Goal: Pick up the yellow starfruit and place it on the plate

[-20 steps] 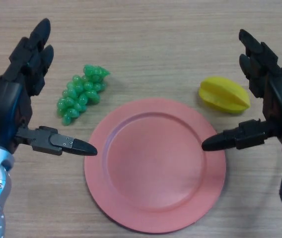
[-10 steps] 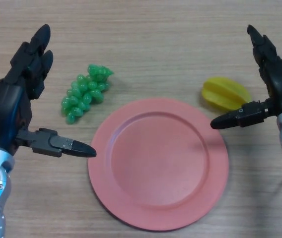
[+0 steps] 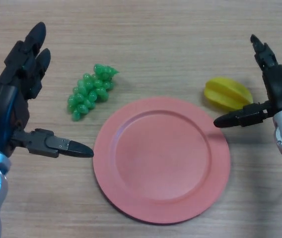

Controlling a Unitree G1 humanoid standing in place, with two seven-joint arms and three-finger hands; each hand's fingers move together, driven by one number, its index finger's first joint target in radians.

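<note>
The yellow starfruit lies on the wooden table just beyond the upper right rim of the pink plate. My right hand is open at the right edge, its fingers reaching up past the starfruit's right side and its thumb pointing left just below the fruit, over the plate's right rim. It is not touching the starfruit. My left hand is open at the left, thumb pointing toward the plate's left rim.
A bunch of green grapes lies on the table above and left of the plate, between it and my left hand.
My right hand has moved down and right and turned edge-on, now flanking the starfruit. The view has shifted slightly, so the objects sit a little to the right.
</note>
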